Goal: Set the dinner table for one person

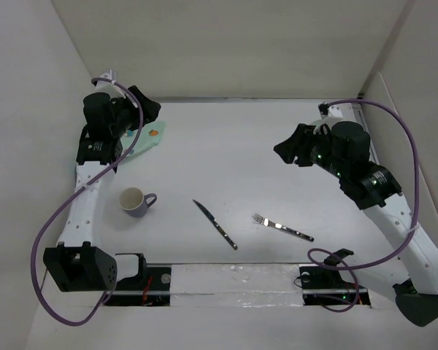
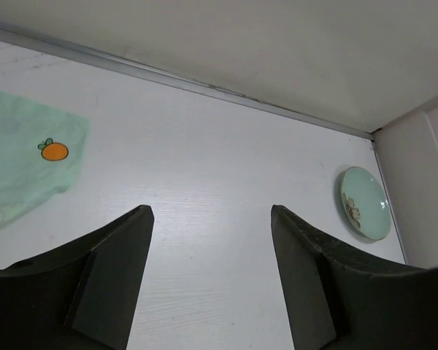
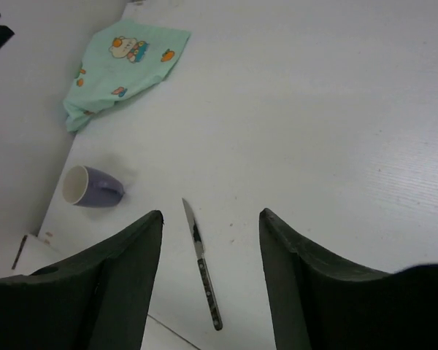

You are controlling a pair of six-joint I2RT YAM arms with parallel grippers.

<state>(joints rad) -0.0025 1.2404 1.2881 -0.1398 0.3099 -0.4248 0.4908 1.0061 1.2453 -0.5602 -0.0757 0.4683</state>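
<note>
Bench looks rigid and slick, no grab point; limp placemat likely wants a corner pinch; left tool and right tool apart, empty.

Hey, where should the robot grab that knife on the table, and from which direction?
Grip the knife by its dark handle, the end toward the near edge, coming straight down from above. It lies flat on the dinner table, so close across the handle's narrow width.
</note>
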